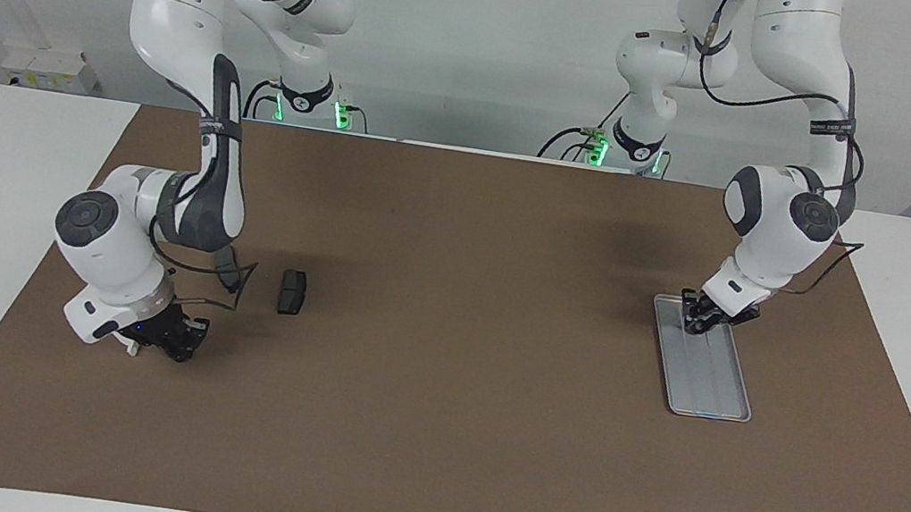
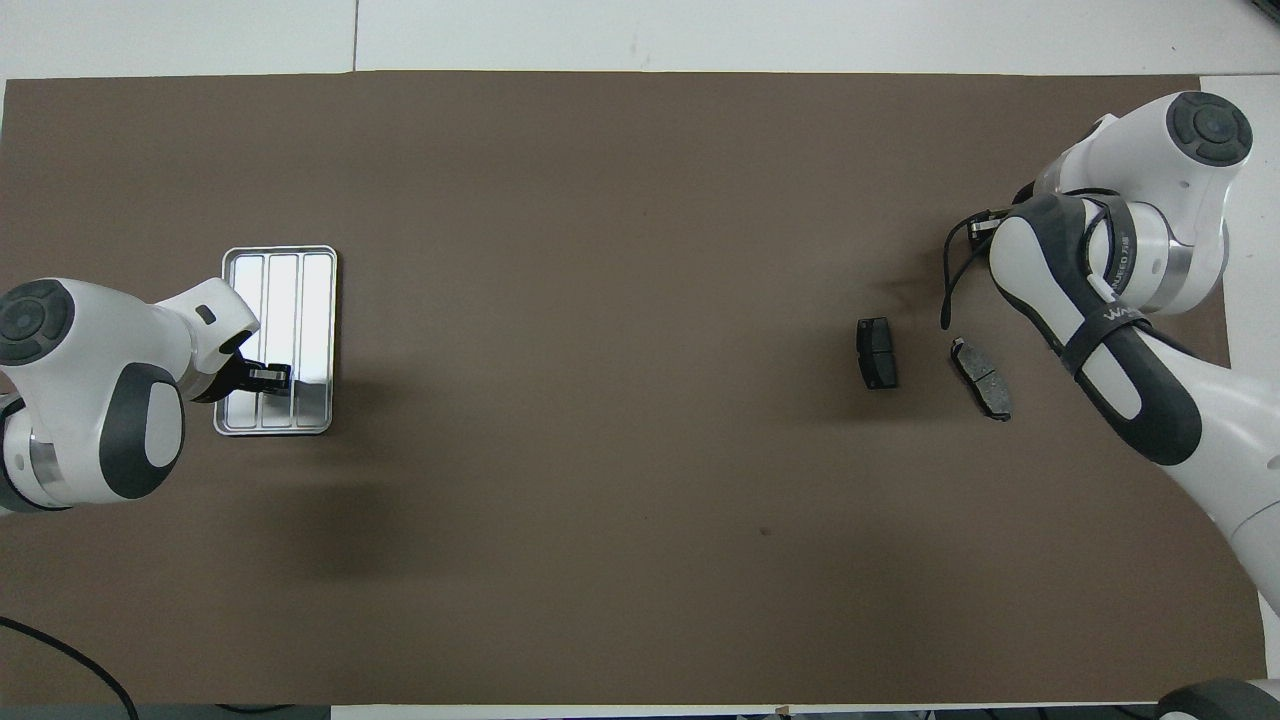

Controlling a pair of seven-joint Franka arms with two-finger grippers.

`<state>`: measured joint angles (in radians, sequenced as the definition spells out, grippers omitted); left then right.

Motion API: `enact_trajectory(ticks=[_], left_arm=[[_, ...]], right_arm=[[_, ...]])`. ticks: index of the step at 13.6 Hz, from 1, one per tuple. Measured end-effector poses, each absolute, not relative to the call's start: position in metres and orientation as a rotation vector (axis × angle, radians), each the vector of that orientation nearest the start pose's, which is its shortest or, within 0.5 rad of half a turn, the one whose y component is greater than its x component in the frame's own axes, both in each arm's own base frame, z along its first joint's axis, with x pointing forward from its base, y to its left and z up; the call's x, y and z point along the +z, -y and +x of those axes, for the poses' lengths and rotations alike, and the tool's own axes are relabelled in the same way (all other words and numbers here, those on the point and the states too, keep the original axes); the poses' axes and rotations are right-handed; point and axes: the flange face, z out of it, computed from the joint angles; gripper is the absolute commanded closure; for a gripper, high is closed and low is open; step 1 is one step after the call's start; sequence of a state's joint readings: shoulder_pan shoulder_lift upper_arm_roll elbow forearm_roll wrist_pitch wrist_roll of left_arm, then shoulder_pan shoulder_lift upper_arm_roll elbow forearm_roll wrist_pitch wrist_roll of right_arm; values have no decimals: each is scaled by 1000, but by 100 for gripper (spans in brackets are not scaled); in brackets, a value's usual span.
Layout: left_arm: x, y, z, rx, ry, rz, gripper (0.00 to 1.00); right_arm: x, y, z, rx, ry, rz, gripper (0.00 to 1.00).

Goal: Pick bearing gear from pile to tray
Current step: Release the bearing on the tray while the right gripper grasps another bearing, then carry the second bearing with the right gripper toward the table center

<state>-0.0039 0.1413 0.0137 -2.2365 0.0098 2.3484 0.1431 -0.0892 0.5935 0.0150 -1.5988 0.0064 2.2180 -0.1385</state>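
the gear cannot be seen; the right pincer point(image 1: 182, 344) is low at the desk by the pile, nearer the right arm's end than the two brake pads point(image 2: 877, 352), its tips together, perhaps on a small part. the left pincer point(image 1: 697, 321) is low over the tray point(image 1: 712, 380); i cannot tell its state. next i expect a lift and carry toward the tray
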Motion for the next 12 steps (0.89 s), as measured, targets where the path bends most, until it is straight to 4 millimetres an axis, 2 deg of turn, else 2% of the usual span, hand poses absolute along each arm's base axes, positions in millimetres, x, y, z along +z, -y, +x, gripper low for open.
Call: enact_trajectory(ticks=[2, 3, 4, 5, 7, 10, 12], left_arm=[[301, -5, 536, 45, -220, -3127, 100], [299, -6, 535, 47, -219, -3127, 82], [299, -6, 535, 46, -219, -3127, 46], [299, -6, 535, 46, -219, -3127, 0], [299, -6, 535, 46, -208, -3128, 0], [304, -7, 537, 34, -192, -3129, 0], [318, -7, 545, 21, -183, -3131, 0]], right_arm=[[288, 53, 694, -42, 91, -3129, 100], [288, 53, 694, -42, 91, -3129, 100], [288, 52, 694, -35, 93, -3128, 100], [289, 48, 694, -8, 100, -3126, 100], [305, 35, 696, 76, 103, -3117, 100], [361, 1, 702, 153, 51, -3116, 100], [402, -37, 697, 175, -1, -3123, 100]])
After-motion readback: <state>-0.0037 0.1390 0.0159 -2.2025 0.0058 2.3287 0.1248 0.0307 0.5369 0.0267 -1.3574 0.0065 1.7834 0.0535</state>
